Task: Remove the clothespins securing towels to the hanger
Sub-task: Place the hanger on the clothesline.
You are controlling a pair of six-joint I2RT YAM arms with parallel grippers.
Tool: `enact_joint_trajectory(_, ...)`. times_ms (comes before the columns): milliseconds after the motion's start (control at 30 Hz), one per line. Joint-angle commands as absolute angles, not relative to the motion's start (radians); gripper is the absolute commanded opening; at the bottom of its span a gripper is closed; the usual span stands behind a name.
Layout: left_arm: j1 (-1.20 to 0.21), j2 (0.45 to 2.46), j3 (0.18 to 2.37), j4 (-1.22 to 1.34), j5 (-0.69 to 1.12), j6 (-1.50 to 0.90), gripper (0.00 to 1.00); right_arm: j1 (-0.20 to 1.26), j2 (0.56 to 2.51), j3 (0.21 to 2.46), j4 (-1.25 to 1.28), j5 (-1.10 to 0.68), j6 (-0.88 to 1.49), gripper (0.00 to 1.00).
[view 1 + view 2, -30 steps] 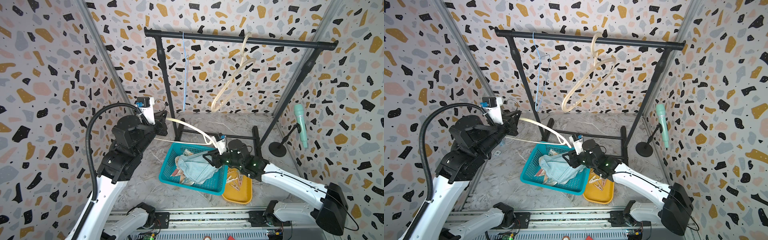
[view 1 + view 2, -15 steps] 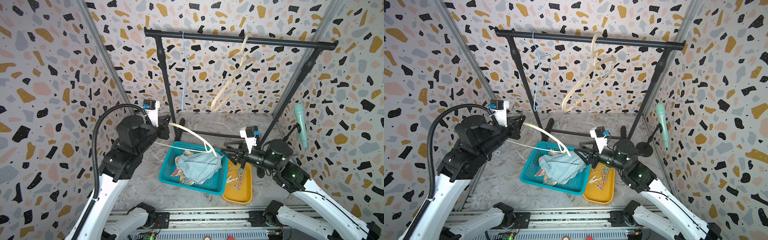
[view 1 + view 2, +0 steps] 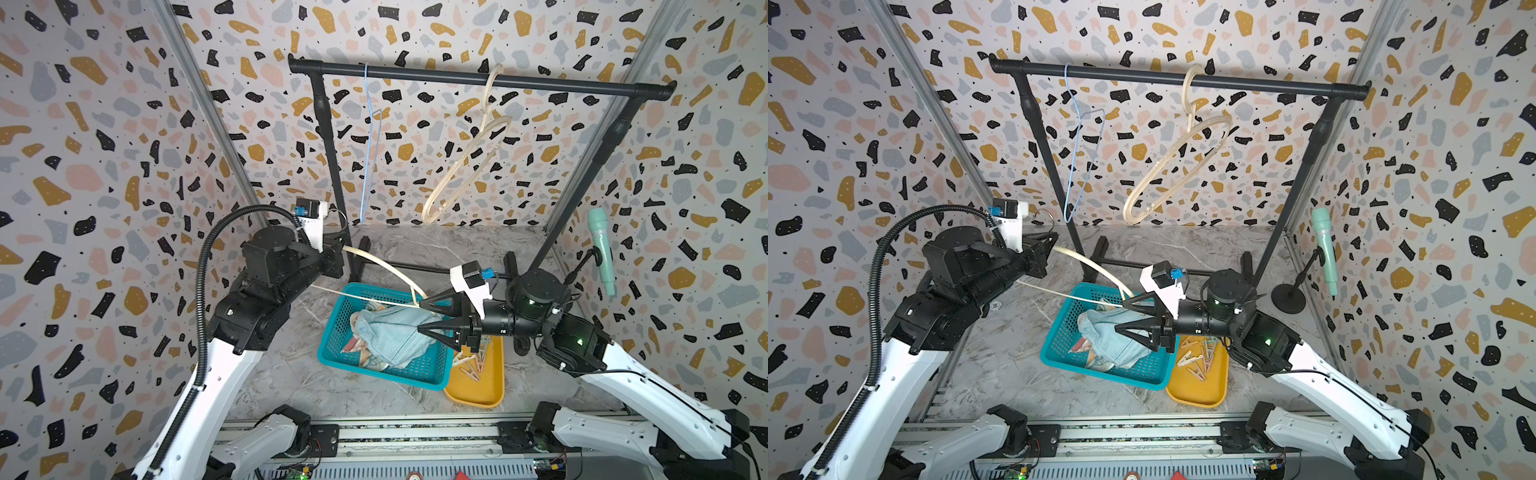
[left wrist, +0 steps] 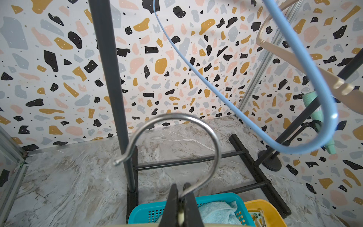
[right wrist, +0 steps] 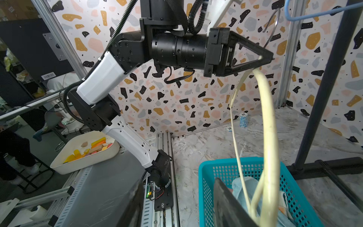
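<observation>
- Progress looks close to complete: the towels [image 3: 390, 332] lie heaped in the teal basket [image 3: 374, 374], none of them pinned to anything.
- The clothespins [image 3: 1196, 357] lie loose in the yellow tray [image 3: 1200, 399], which sits touching the basket's side; I cannot count them exactly.
- The left gripper [image 4: 180, 196] is pressed together on the held hanger [image 3: 386, 266], pinching it at the base of its metal hook [image 4: 196, 125].
- That hanger reaches from the left gripper out over the basket, and no peg or cloth shows anywhere along it.
- The right gripper [image 3: 420, 318] has its jaws spread with nothing between them. It hovers over the basket, just beside the hanger's far end; the right wrist view shows the hanger passing outside one finger rather than in the gap.
- On the rail [image 3: 457, 77] hang a blue wire hanger [image 3: 368, 145] and a second cream hanger [image 3: 469, 166], both bare.
- By my reading no clothespin is left to pull off; only putting the held hanger away seems to remain.
</observation>
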State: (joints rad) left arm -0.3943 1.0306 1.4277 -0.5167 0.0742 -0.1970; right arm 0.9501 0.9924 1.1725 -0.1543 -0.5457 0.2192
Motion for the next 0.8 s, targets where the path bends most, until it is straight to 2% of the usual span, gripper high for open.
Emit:
enact_joint_trajectory(0, -0.392, 1.018, 1.462, -0.479, 0.097, -0.199, 0.0, 0.953, 1.002, 1.216, -0.189, -0.458, 0.158, 0.58)
enact_joint_trajectory(500, -0.393, 1.023, 1.462, -0.479, 0.103, -0.197, 0.0, 0.954, 1.017, 1.272, -0.199, -0.279, 0.109, 0.6)
enact_joint_trajectory(767, -0.393, 1.025, 1.472, -0.474, 0.107, -0.203, 0.0, 0.954, 1.057, 1.272, -0.233, -0.272, 0.095, 0.6)
